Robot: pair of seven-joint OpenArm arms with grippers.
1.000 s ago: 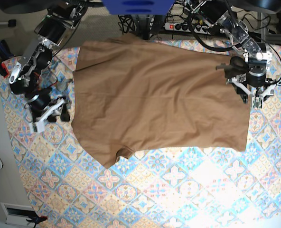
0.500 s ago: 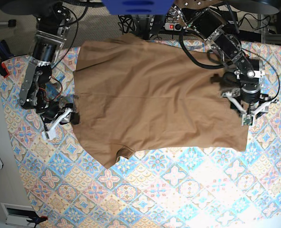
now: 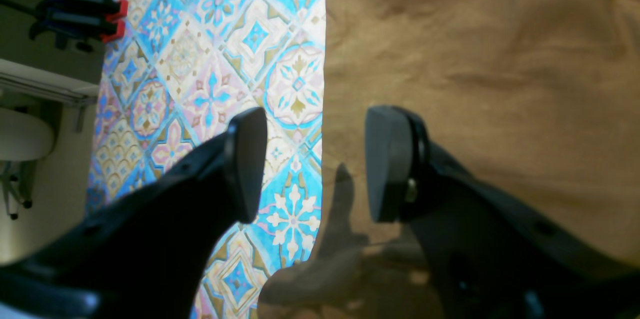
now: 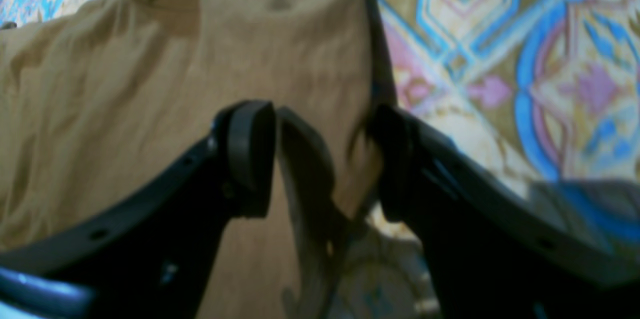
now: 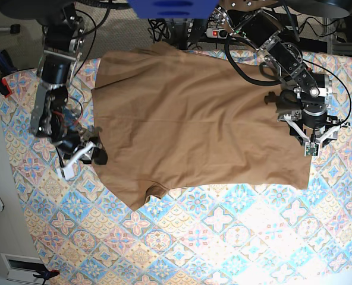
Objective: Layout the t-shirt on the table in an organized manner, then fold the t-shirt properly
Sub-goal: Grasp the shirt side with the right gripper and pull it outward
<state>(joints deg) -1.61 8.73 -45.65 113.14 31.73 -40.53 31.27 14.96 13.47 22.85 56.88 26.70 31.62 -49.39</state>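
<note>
While the t-shirt (image 5: 200, 119) lies spread on the worktop (image 5: 235, 237), both hands straddle opposite edges. Left hand (image 3: 312, 164) and right hand (image 4: 320, 159) gape, gripping nothing; each should probably pinch only cloth edge.

right gripper (image 4: 320, 159) jaws parted, straddling the t-shirt (image 4: 125, 94) edge. Left finger (image 4: 247, 156) sits over tan cloth, right finger (image 4: 395, 159) right at the hem where cloth meets the table (image 4: 500, 59). Nothing pinched between them. Cloth wrinkled, fills the left half; a raised fold at top centre. Tile pattern bare on the right. Close-up is blurry.
</note>
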